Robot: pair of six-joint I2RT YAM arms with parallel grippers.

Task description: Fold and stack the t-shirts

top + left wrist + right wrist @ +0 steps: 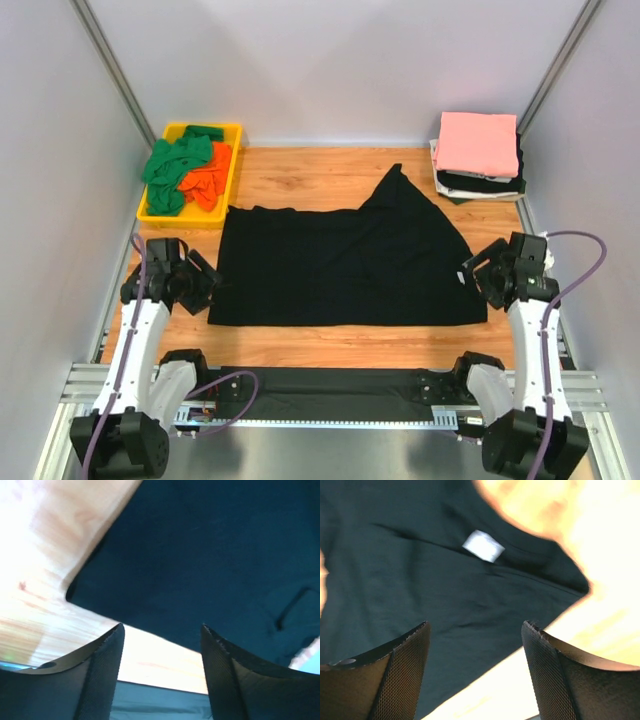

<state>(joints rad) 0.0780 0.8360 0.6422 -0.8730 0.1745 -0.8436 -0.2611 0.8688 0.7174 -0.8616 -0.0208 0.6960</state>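
- The black t-shirt (345,265) lies spread flat across the middle of the wooden table (300,175). It is folded into a wide band, with one triangular flap pointing toward the top of the frame, right of centre.
- The left gripper (205,283) sits at the shirt's lower left corner in the top view. Its fingers are apart and nothing is between them.
- In the left wrist view, the left gripper (161,630) has both fingers spread at the shirt's edge, and the shirt's corner (210,555) lies just beyond the tips, filling the upper right of the frame.
- The right gripper (478,272) sits at the shirt's right edge in the top view. Its fingers are also apart and hold nothing.
- In the right wrist view, the right gripper (476,625) hangs over the black cloth. A small white label (483,545) shows on the shirt in the upper middle of the frame.
- A yellow tray (236,160) at the upper left holds crumpled green shirts (175,165) and an orange shirt (208,178).
- At the upper right is a stack of folded shirts with a pink shirt (477,143) on top and white and black layers under it.
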